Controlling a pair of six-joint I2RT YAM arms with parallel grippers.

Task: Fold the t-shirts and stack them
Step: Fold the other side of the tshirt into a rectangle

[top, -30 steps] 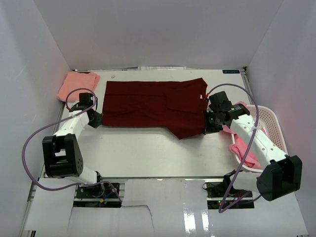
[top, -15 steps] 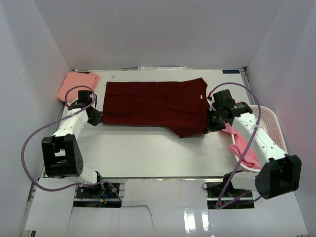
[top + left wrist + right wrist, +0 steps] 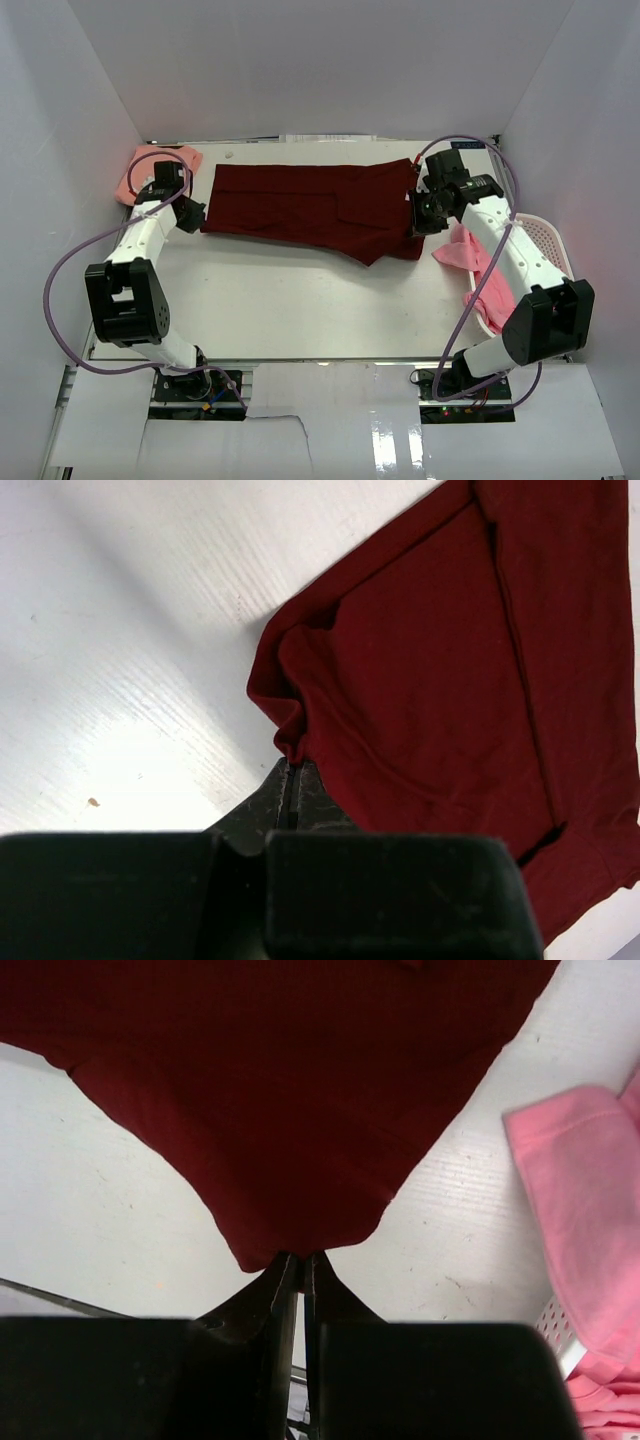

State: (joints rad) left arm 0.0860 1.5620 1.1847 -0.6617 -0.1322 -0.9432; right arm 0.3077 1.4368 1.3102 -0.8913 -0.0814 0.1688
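Observation:
A dark maroon t-shirt point(image 3: 305, 205) lies spread lengthwise across the back of the table, partly folded. My left gripper point(image 3: 193, 215) is shut on its left edge, pinching a bunched corner of the cloth point(image 3: 295, 745). My right gripper point(image 3: 418, 222) is shut on the shirt's right edge, where the fabric point(image 3: 300, 1110) tapers to a point between the fingers. A folded salmon t-shirt point(image 3: 150, 172) sits at the back left corner. Brighter pink t-shirts point(image 3: 480, 270) spill from the basket at the right; one point(image 3: 590, 1190) shows in the right wrist view.
A white mesh basket point(image 3: 545, 250) stands at the table's right edge, close to my right arm. White walls enclose the table on three sides. Cables loop from both arms. Bare tabletop point(image 3: 300, 300) lies in front of the maroon shirt.
Both grippers have moved toward the back of the table, carrying the maroon shirt's near edge with them; the shirt is now narrower front to back.

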